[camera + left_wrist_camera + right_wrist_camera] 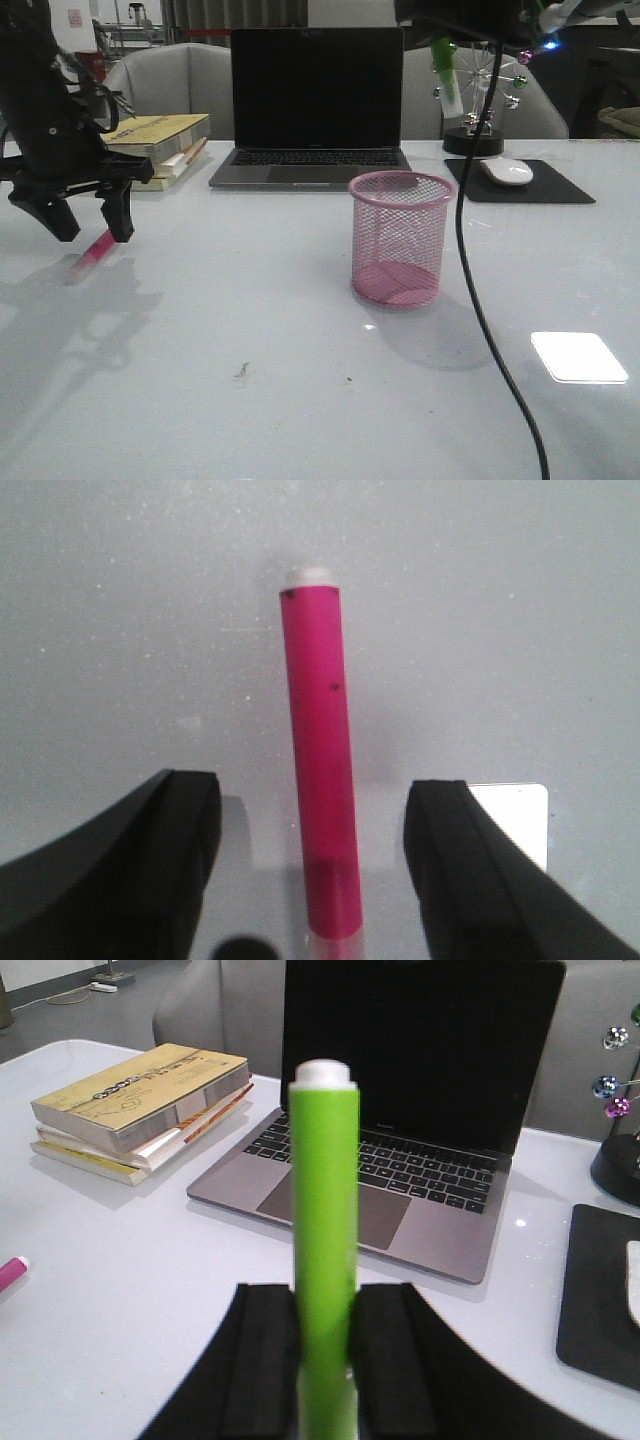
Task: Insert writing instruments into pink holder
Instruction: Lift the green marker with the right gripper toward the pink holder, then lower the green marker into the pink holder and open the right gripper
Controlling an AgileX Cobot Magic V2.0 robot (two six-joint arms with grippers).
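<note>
The pink marker [95, 252] lies flat on the white table at the left. My left gripper [92, 232] hangs open just above it, and in the left wrist view the pink marker [320, 750] runs between the spread fingers [170, 870] without touching either. The left gripper [315, 865] straddles its pink barrel. The pink holder [400, 240], a mesh cup, stands upright and empty at mid-table. High at the back right, the green marker [445, 75] hangs from my right gripper [325, 1360], which is shut on the green marker [325, 1210], white tip pointing away.
An open laptop [315, 100] sits behind the holder, with stacked books [165, 140] to its left. A mouse [507, 171] rests on a black pad [560, 185] beside a desk ornament [480, 100]. A black cable [490, 320] hangs down in front, just right of the holder.
</note>
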